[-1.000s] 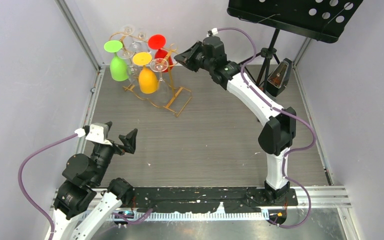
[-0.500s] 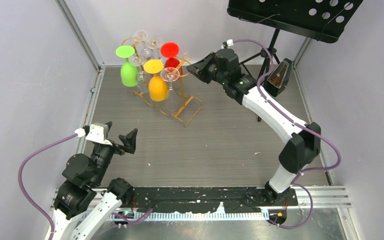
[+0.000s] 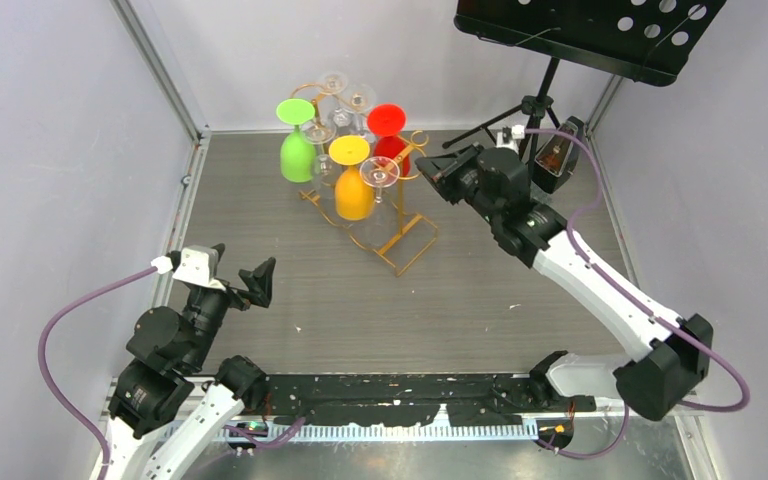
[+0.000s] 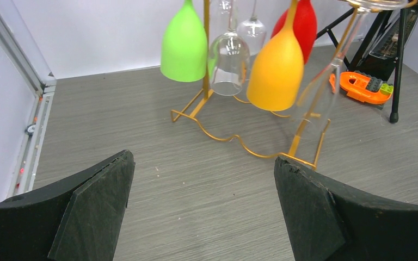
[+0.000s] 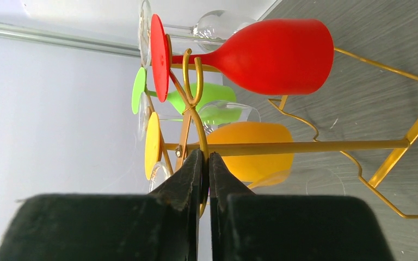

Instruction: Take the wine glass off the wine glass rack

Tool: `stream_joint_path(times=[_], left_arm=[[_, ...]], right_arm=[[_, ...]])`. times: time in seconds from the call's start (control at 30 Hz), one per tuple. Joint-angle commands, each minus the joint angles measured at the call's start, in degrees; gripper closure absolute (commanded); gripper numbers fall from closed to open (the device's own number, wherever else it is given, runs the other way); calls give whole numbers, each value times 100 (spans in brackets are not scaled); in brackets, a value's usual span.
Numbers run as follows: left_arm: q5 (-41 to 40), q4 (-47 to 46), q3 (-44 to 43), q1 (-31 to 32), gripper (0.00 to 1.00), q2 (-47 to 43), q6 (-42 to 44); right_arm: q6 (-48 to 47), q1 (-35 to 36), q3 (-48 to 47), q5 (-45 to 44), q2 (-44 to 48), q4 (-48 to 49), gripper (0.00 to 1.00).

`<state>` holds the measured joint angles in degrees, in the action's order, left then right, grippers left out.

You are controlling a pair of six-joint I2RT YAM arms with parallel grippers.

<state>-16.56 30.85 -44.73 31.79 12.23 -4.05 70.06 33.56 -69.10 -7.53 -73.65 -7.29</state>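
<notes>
The gold wire wine glass rack (image 3: 419, 252) stands at the back of the table. Several wine glasses hang upside down from it: a green one (image 3: 297, 155), an orange one (image 3: 353, 195), a red one (image 3: 390, 145) and clear ones (image 3: 379, 172). My right gripper (image 3: 430, 165) is at the rack's right side. In the right wrist view it (image 5: 206, 155) is shut on a curled gold hook wire of the rack (image 5: 305, 145), just below the red glass (image 5: 275, 54). My left gripper (image 3: 235, 275) hovers open at the near left, nothing between its fingers (image 4: 103, 201), facing the rack (image 4: 239, 144).
A black tripod music stand (image 3: 535, 105) rises at the back right, with a dark metronome (image 3: 560, 150) at its foot. An orange block toy (image 4: 362, 87) lies by the tripod legs. Aluminium frame rails (image 3: 190, 190) and white walls close in the table.
The rack and its glasses have slid to the right and a little nearer, held by my right gripper as that arm swung right. The left arm has not moved.
</notes>
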Motion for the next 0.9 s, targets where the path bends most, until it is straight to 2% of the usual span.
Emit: stream_joint_path(times=[0.0,0.3,0.53,0.73,0.77,0.87], left_arm=[[-81,-167,13,-29,1,24,-52],[-61,-179,33,-15,1,10,-74],[-14,-169,32,-6,1,14,-95],[-28,-173,35,-6,1,-18,-88],[-27,-168,35,-6,1,-27,-87],[-48,-170,31,-6,1,-36,-79]], right_arm=[[348,122,236,-851,807,452,94],[564,810,693,-1864,1443,191,94],[554,1112,815,-2120,1513,141,94],[264,1245,667,-2208,1451,-29,79],[214,1248,649,-2200,1432,-41,72],[85,1250,625,-2191,1411,-44,60]])
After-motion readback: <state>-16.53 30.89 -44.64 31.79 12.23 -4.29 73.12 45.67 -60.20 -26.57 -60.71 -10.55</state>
